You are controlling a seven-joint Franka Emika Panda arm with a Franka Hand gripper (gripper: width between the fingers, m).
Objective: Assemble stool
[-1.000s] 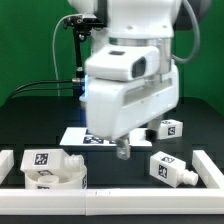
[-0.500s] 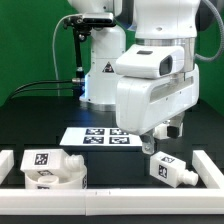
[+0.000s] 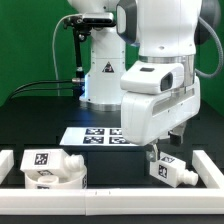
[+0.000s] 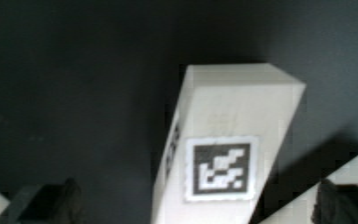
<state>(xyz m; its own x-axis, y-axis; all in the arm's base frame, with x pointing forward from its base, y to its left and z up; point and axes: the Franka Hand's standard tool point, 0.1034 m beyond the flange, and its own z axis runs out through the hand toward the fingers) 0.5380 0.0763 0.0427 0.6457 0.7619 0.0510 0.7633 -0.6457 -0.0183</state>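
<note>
Black tabletop point(image 3: 40, 125), green backdrop point(image 3: 25, 45), and we hover our gripper point(image 3: 163, 146), jaws wide and empty, just above a loose stool leg point(image 3: 168, 168) at the exterior view's near right, so pickup looks next: descend, straddle it, squeeze.

Over the exterior view I count two short chunky white plastic legs point(image 3: 168, 168) lying loose, one bulkier white tagged plastic piece point(image 3: 50, 170) and one marker board point(image 3: 92, 136). I see three stretches of long white border rail point(image 3: 110, 190). My wrist view shows one such leg, carrying one square black-and-white tag point(image 4: 218, 168).
</note>
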